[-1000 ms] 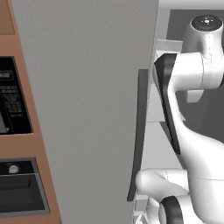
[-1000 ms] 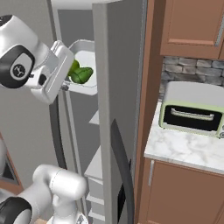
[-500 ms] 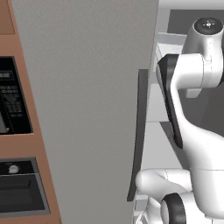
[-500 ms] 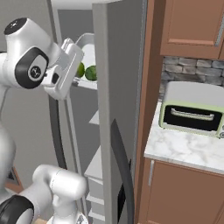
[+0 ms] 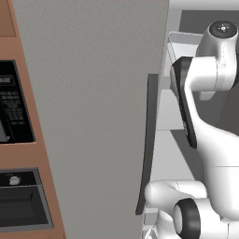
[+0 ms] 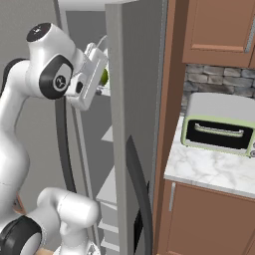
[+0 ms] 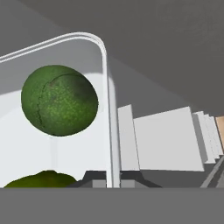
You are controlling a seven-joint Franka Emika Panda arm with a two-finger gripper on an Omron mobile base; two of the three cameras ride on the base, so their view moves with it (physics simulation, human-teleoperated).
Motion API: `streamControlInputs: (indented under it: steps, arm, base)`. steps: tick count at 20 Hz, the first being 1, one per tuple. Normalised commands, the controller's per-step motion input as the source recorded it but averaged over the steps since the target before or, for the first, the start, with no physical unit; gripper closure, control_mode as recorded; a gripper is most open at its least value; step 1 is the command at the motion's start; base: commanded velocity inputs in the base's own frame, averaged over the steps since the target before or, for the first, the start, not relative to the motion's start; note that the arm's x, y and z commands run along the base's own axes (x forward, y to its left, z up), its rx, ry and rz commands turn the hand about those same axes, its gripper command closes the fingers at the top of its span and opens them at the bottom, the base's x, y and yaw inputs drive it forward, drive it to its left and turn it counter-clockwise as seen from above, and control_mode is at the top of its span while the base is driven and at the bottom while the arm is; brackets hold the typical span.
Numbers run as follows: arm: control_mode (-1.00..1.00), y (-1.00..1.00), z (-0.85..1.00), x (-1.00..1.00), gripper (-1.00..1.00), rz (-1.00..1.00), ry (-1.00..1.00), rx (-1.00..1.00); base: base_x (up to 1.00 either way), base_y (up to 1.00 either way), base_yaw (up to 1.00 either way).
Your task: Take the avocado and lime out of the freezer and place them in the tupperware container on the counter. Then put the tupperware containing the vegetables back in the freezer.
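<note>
The avocado [image 7: 59, 100] sits in the tupperware container at the freezer [image 6: 134, 99], with the lime [image 7: 41, 180] beside it. A toaster oven [image 6: 219, 124] stands on the counter [image 6: 214, 169] right of the freezer.

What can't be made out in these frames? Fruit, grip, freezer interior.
- lime: hand view, cut off at the bottom edge; just its top shows, below the avocado.
- green sliver: right base view, mostly behind the hand; which fruit it is, I cannot tell.
- gripper: hand view, tips barely rise beside the white tupperware wall; contact unclear.
- freezer inside: left base view, the arm blocks much of it.
</note>
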Motion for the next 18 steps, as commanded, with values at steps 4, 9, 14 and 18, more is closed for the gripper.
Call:
streamControlInputs:
  steps: [4, 9, 14, 18]
  arm:
    - [-1.0, -0.2, 0.0, 0.46, 1.0, 0.0, 0.0, 0.0]
    - [-1.0, -0.14, 0.0, 0.5, 1.0, 0.0, 0.0, 0.0]
    - [-1.0, -0.02, 0.0, 0.59, 1.0, 0.03, -0.01, 0.0]
    - [-1.0, 0.0, 0.0, 0.61, 1.0, 0.03, 0.0, 0.0]
  base:
    - [0.0, 0.0, 0.0]
    - [0.0, 0.0, 0.0]
    - [0.0, 0.0, 0.0]
    - [0.0, 0.0, 0.0]
